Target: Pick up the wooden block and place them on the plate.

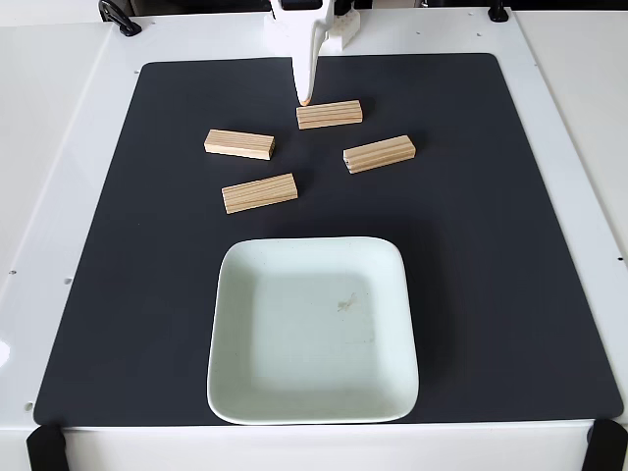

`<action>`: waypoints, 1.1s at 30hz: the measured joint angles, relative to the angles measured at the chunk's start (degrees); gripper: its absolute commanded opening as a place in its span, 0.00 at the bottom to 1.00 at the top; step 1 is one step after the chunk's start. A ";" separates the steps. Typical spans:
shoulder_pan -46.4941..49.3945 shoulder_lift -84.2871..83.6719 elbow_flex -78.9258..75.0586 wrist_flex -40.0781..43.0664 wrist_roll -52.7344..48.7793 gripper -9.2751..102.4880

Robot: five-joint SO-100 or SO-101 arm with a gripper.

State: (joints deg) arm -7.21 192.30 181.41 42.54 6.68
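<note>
Fixed view is showing the plate (312,332) sitting nearest the camera on the black mat (510,245), holding nothing, so no placing is done yet. Beyond the plate, all four blocks are lying on the mat: one (259,192) just past its far rim, two (238,144) (379,154) farther, one (329,114) farthest. The gripper (305,98) is hovering by that farthest block; whether its fingers are spread, I cannot tell.

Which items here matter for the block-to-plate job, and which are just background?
Job items:
- four wooden blocks on the mat: far block, left block, right block, near block
- green plate, nothing on it
- gripper, tip just behind the far block; can't tell how the jaws stand

Just lying about:
- black mat
- white table
- black clamps at the table corners
</note>
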 measured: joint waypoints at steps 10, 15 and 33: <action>0.00 0.00 0.00 0.00 0.00 0.08; 0.26 0.00 0.00 0.00 0.00 0.08; -0.09 0.00 0.00 0.00 0.00 0.08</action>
State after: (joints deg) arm -7.29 192.30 181.41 42.54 6.68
